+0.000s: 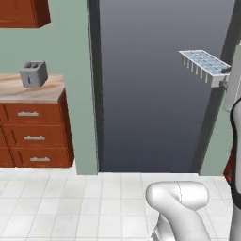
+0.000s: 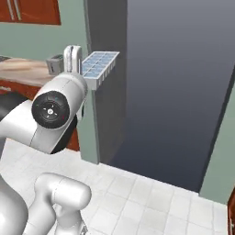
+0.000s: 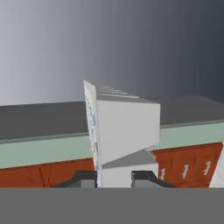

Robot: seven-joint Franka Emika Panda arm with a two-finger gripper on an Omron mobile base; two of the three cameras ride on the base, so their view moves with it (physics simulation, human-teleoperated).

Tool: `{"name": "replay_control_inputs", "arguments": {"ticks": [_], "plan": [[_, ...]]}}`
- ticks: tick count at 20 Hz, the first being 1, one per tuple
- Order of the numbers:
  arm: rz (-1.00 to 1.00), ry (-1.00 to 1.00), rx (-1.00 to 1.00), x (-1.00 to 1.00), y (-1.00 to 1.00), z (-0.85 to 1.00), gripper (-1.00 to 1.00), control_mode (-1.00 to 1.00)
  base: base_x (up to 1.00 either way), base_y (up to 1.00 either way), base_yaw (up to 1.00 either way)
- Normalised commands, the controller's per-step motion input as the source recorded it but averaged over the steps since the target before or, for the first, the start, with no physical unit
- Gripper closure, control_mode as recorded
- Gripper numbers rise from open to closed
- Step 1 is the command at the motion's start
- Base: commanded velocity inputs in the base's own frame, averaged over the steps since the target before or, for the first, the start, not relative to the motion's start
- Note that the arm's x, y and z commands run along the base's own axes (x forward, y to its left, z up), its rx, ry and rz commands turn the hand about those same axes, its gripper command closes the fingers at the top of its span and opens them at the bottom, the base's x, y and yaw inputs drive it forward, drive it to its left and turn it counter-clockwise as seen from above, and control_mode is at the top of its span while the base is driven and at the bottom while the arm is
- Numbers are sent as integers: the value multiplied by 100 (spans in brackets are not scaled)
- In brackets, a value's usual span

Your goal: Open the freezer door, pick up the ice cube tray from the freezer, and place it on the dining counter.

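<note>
The ice cube tray (image 1: pixel 204 62) is a pale blue-white grid of light blue cubes, held up in the air at about chest height. My gripper (image 1: pixel 225 71) is shut on its near end. In the hand view the tray (image 3: pixel 124 131) stands on edge between my fingertips (image 3: pixel 145 176). From the right the tray (image 2: pixel 99 65) juts out from my hand toward an opening in the wall (image 2: pixel 183 82). The freezer (image 1: pixel 155 94) is out of view; the tall grey area behind the tray is that opening. The dining counter is out of view.
A grey toaster (image 1: pixel 33 74) sits on a tan counter (image 1: pixel 28 89) over reddish-brown drawers (image 1: pixel 33 136) at the left. Green wall (image 1: pixel 75 47) flanks the opening. White floor tiles (image 1: pixel 70 202) lie below, and my arm's elbow (image 2: pixel 57 108) bulks up close in the right base view.
</note>
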Motion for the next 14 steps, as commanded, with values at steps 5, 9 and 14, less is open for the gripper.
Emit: {"name": "replay_control_inputs", "arguments": {"ticks": [5,9,14], "plan": [[0,0,0,0,0,0,100,100,-17,0,100],[0,0,0,0,0,0,100,100,-17,0,100],[0,0,0,0,0,0,100,100,-17,2,100]]}}
